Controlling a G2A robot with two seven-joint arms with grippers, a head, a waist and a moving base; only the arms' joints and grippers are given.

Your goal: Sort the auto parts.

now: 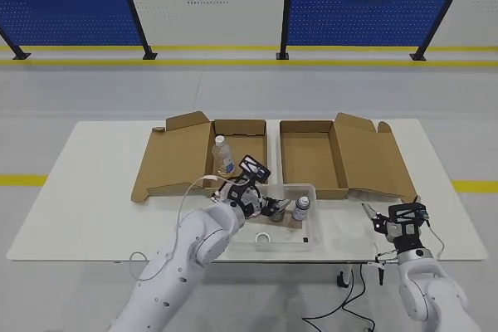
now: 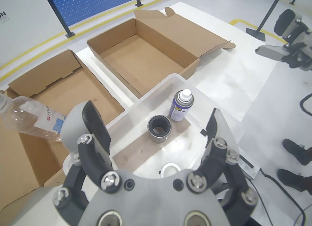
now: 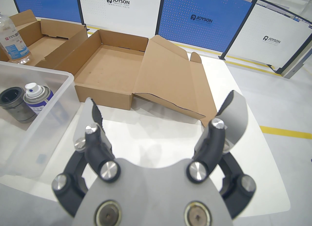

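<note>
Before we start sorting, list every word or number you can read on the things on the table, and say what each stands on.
"75%": on the bottle label; the rest of that label is too blurred to read.
Can label: too small to read.

The left gripper [image 2: 151,112] is set with its fingers [image 2: 93,124] spread wide, the black pads [image 2: 97,127] facing each other across the gap. The left arm [image 1: 201,249] angles inward, wrist pitched down. The right gripper [image 3: 162,99] is likewise spread wide. The right arm [image 1: 423,286] is positioned well apart from the left.
</note>
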